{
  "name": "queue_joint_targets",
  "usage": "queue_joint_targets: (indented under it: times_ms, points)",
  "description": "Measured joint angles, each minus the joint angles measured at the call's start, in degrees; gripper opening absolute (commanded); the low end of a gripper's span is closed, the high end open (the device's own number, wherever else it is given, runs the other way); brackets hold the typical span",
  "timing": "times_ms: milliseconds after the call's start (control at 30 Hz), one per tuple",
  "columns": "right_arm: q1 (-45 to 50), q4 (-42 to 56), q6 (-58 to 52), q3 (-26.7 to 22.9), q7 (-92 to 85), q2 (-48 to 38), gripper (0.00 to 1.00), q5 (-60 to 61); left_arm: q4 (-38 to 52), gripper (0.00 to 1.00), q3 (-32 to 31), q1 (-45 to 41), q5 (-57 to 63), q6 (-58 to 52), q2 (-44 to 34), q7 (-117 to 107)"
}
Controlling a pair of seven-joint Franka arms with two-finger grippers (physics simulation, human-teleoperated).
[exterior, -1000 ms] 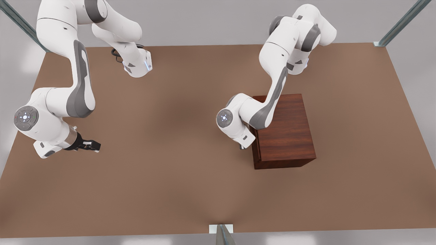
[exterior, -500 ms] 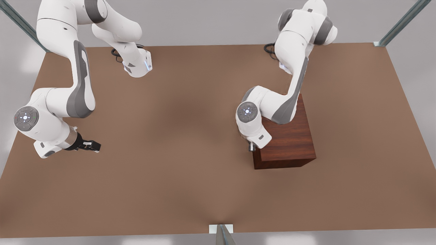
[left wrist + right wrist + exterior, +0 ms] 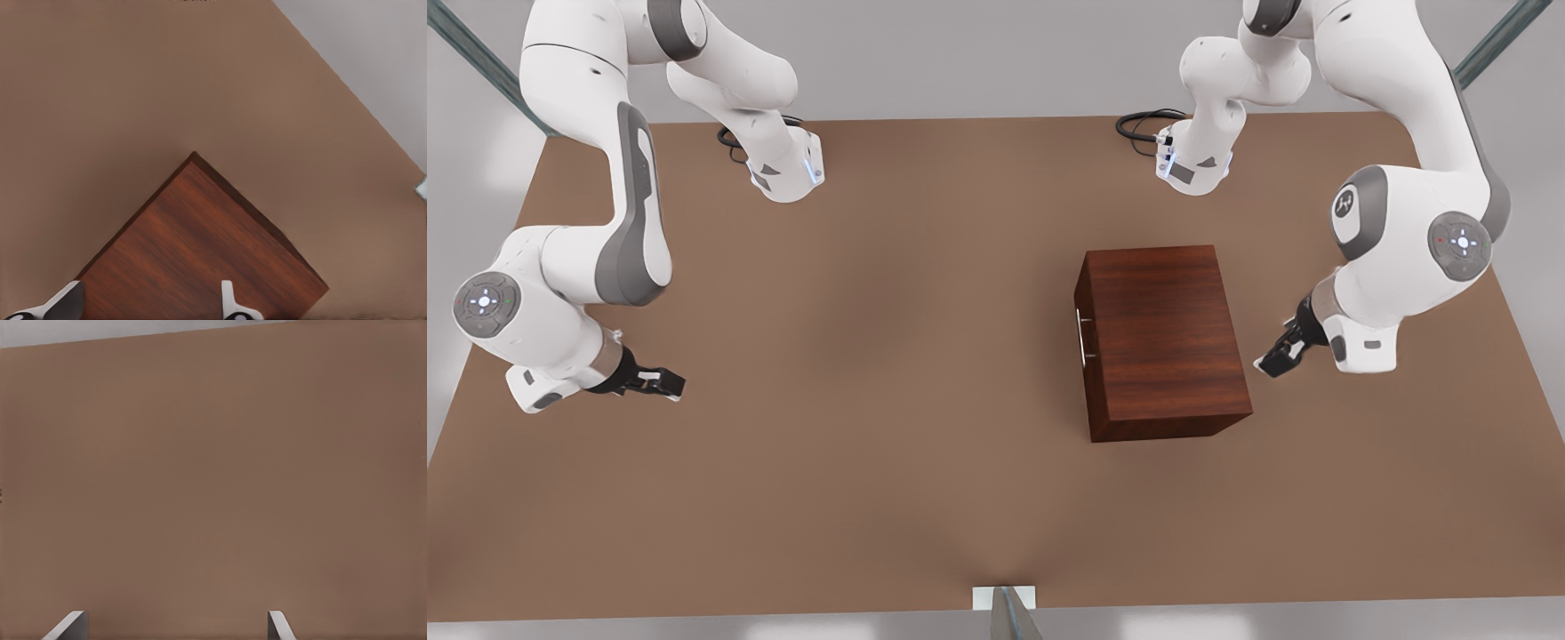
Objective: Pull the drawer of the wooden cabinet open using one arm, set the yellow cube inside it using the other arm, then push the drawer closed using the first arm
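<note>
Brown matte tabletop (image 3: pixel 925 373) under grey walls, dark reddish-brown grained wooden cabinet (image 3: pixel 1165 342) right of centre in the front view, drawer (image 3: pixel 1083 333) flush, thin silver bar handle (image 3: pixel 1082 336), left gripper (image 3: pixel 1276 360) beside cabinet, fingers (image 3: pixel 67 303) apart, right gripper (image 3: pixel 665 384) well apart, fingers (image 3: pixel 277 627) spread.

the wooden cabinet (image 3: pixel 1169 333) was dark reddish-brown with fine lengthwise grain on its flat top, the side faces darker, and the drawer (image 3: pixel 1083 342) front showed the same dark wood with a thin silver bar handle (image 3: pixel 1082 336). the table (image 3: pixel 871 400) was plain matte tan-brown, without pattern, against a pale grey surround with grey metal frame bars (image 3: pixel 1485 53). both arms were glossy white with grey joint panels; the left gripper (image 3: pixel 1279 357) and the right gripper (image 3: pixel 660 383) were black with white fingertips (image 3: pixel 230 301), and a black cable (image 3: pixel 1143 124) lay by one arm's base.
</note>
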Motion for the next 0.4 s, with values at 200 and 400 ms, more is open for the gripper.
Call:
queue_joint_targets:
  times_ms: [200, 400]
  points:
    - [0.0, 0.4, -0.1, 0.0, 0.0, 0.3, 1.00, 0.0, 0.0, 1.00, 0.0, 0.0, 0.0, 1.5, 0.0, 17.1]
    - [0.0, 0.4, -0.1, 0.0, 0.0, 0.3, 1.00, 0.0, 0.0, 1.00, -0.1, 0.0, -0.1, 2.2, 0.0, 29.3]
